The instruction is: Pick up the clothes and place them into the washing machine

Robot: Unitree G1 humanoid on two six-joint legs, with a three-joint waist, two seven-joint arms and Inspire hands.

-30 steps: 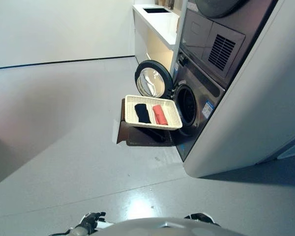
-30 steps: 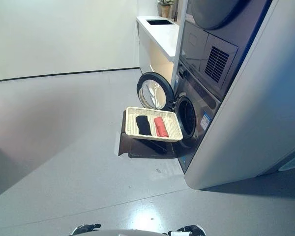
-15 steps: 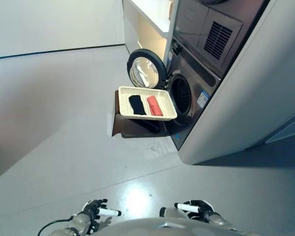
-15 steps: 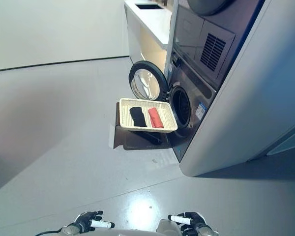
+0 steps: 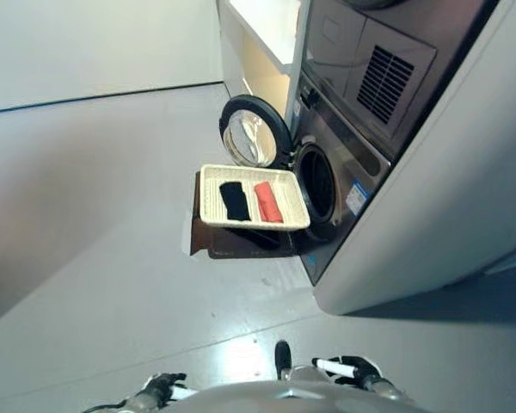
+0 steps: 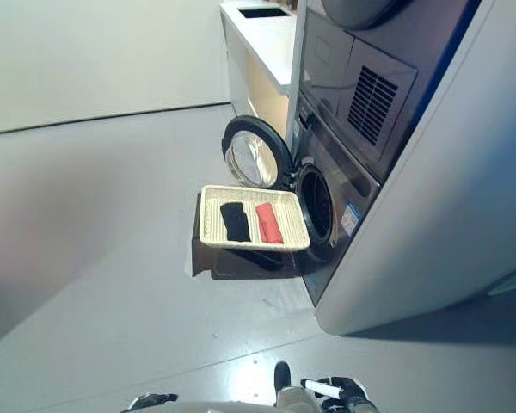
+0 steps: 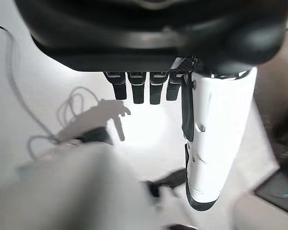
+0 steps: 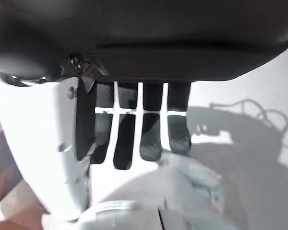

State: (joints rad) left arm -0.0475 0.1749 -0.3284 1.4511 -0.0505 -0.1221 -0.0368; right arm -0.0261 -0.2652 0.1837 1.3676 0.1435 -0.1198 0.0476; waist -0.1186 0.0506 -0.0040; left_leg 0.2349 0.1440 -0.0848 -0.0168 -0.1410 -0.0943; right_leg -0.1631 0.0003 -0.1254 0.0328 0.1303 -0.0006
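A shallow wicker basket (image 5: 208, 194) rests on a low dark brown box (image 5: 226, 243) in front of the washing machine's open drum (image 5: 317, 182). In the basket lie a folded black cloth (image 5: 234, 200) and a folded red cloth (image 5: 268, 201) side by side. The round door (image 5: 253, 132) stands open behind the basket. My left hand (image 5: 159, 388) and right hand (image 5: 354, 370) hang low and close to me, far from the basket. The left wrist view shows the left hand (image 7: 149, 28) with straight fingers (image 7: 139, 89), holding nothing. The right hand (image 8: 182, 38) is likewise open with relaxed fingers (image 8: 151, 136).
A second machine (image 5: 368, 64) is stacked above the washer, inside a tall white housing (image 5: 439, 189). A white counter (image 5: 267, 21) stands behind the door. Grey floor (image 5: 112, 215) stretches between me and the basket.
The whole picture has shifted, so the camera moved. My hands now sit lower at the picture's bottom edge. The basket and clothes have not moved.
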